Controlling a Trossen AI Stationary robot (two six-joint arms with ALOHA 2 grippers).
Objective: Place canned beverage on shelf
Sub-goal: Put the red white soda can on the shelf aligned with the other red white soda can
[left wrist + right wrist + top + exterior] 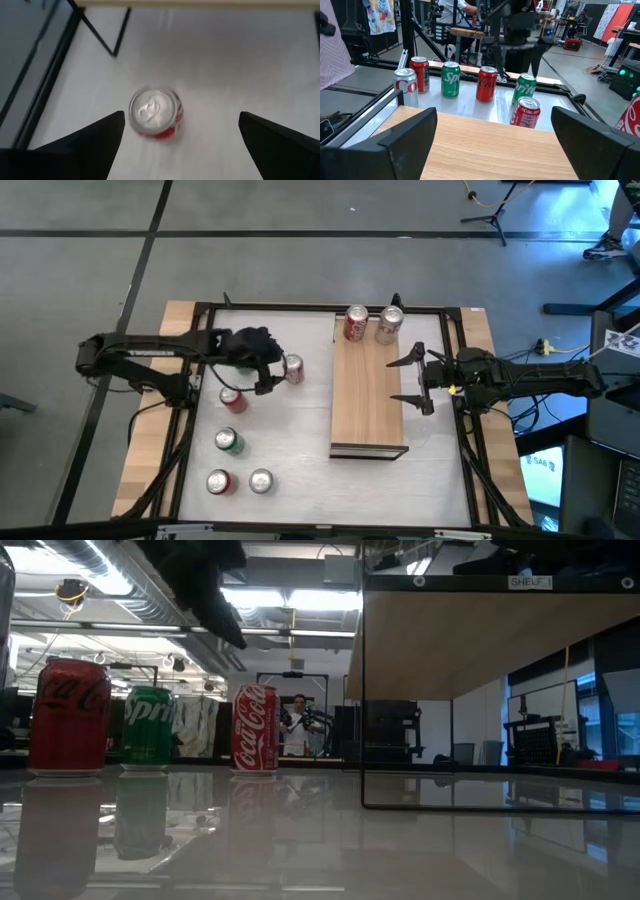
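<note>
Above a red can (155, 114) standing just off the shelf's (368, 395) long left edge, the left gripper (180, 137) hangs with its jaws spread wide, holding nothing. Over the shelf's opposite long edge, the right gripper (410, 381) waits, jaws likewise apart and empty. Two cans (372, 324) already stand at the shelf's far end; by this showing the task is partly done, the red can likely next, and several more cans (238, 461) remain on the table (300, 460) farther left of the shelf. The shelf is a long, narrow, raised board of pale grained wood; the cans are glossy cylinders, red, green and silver, with silver tops.
</note>
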